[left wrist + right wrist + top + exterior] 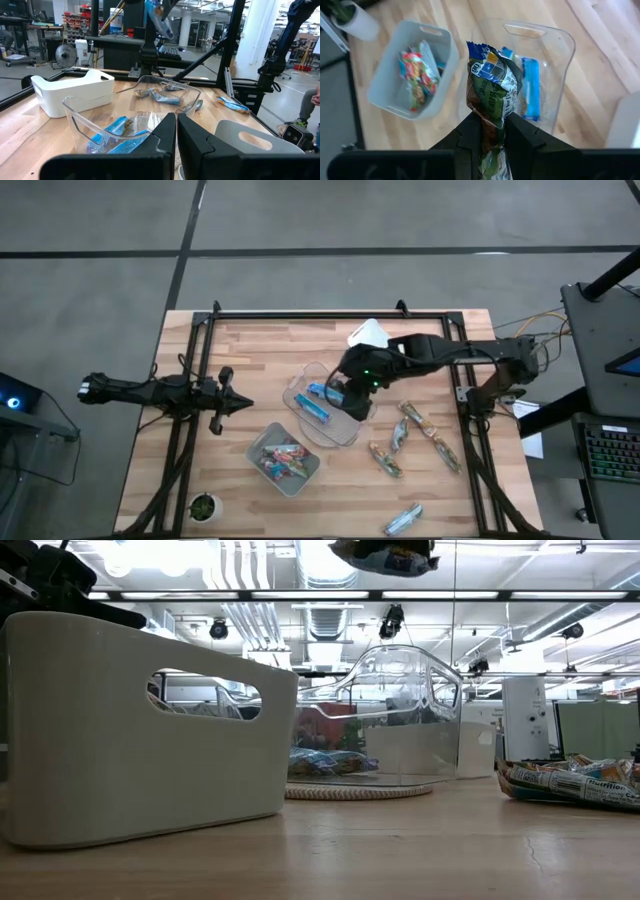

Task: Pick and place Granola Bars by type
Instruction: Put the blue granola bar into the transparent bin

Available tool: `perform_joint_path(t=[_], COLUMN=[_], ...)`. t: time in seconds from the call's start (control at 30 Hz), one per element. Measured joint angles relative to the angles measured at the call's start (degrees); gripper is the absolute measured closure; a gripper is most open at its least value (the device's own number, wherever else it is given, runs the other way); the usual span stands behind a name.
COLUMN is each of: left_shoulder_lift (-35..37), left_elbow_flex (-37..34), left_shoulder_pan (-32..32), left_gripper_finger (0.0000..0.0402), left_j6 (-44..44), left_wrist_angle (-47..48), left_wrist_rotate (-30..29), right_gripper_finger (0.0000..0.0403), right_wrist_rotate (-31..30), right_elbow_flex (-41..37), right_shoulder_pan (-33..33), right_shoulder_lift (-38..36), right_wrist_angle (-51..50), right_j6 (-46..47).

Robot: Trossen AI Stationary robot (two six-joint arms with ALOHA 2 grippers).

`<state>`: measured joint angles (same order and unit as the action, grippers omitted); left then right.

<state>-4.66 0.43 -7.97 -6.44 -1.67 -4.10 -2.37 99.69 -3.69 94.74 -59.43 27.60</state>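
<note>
My right gripper (345, 392) hangs over the clear bin (340, 430), shut on a granola bar (492, 85) in a green wrapper with a blue end. The low view shows this bar (385, 554) high above the table. Blue bars (530, 90) lie on the clear bin's floor. Bars of mixed colours (282, 460) fill the grey bin (258, 445) nearer the front. Several greenish-brown bars (400, 438) lie loose on the table's right part. My left gripper (245, 404) waits shut and level at the table's left side. My right gripper pinches the bar's lower part (492, 125) between its two fingers. The fingers slant down from the table's right side and lie along the bar. The bar's blue end (482, 55) sticks out past the fingertips. The bar is lifted clear, above the clear bin.
A white bin (368, 334) stands at the back, behind the clear bin. A small potted plant (203, 506) sits at the front left corner. One more bar (404, 520) lies near the front edge. Black frame rails (190, 380) run along the table's sides.
</note>
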Motion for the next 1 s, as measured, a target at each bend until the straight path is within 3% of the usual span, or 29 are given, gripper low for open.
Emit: perform_joint_path(t=[0.5, 1.0], left_shoulder_lift=[-0.01, 0.01], left_elbow_flex=[-0.01, -0.02], left_shoulder_pan=[-0.01, 0.0], left_gripper_finger=[0.0401, 0.0401], left_j6=[0.0, 0.0], left_wrist_angle=[0.0, 0.0], left_wrist_rotate=[0.0, 0.0], right_gripper_finger=[0.034, 0.0339], right_wrist_rotate=[-0.15, -0.15], right_elbow_flex=[15.47, 16.0], right_shoulder_pan=[2.45, 4.29], right_shoulder_lift=[10.77, 17.58], right_wrist_angle=[-11.82, -14.33], right_j6=[-8.56, -8.31])
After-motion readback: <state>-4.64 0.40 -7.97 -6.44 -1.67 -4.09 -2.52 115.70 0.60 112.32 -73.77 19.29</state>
